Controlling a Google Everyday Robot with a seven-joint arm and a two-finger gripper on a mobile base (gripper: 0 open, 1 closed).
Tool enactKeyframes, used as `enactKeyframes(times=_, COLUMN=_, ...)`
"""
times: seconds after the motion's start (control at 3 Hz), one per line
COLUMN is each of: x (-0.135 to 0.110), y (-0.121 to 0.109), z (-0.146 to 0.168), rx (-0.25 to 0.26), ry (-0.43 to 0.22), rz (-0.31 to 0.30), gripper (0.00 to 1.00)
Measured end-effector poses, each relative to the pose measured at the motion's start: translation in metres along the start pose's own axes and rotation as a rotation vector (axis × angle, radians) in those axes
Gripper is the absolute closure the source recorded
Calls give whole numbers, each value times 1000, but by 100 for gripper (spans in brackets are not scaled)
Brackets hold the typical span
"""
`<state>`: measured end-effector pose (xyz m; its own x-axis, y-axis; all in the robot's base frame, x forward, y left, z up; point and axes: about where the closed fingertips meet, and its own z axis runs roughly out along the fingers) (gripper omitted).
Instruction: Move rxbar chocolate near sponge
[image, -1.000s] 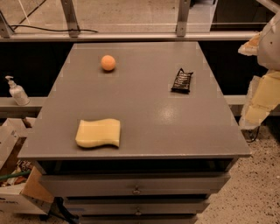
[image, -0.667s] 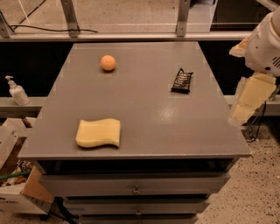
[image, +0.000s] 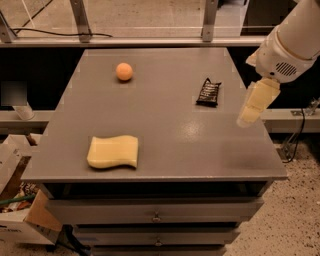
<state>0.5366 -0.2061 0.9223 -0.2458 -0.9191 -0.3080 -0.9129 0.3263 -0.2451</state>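
Observation:
The rxbar chocolate (image: 208, 92), a small black wrapper with pale print, lies flat on the right side of the grey table (image: 165, 130). The sponge (image: 113, 151), pale yellow with wavy edges, lies near the front left of the table. My gripper (image: 248, 116) hangs from the white arm (image: 290, 45) at the right, above the table's right edge. It is to the right of the bar and a little nearer the front, apart from it and holding nothing.
An orange ball (image: 124, 71) sits at the back left of the table. Drawers (image: 157, 216) run below the tabletop. A cardboard box (image: 20, 200) with clutter stands on the floor at the left. A rail and glass panel run behind the table.
The arm has swung in from the right edge of the view, and the gripper has come leftward to hang over the table's right edge. The bar, sponge and ball have not moved.

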Motion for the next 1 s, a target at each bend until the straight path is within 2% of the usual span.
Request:
enactKeyframes(times=0.67, x=-10, y=-57, z=53, rx=-30, ry=-31, rz=94, gripper=0)
enactKeyframes(times=1.0, x=-21, y=-74, z=78, rx=-41, ry=-43, rz=104, gripper=0)
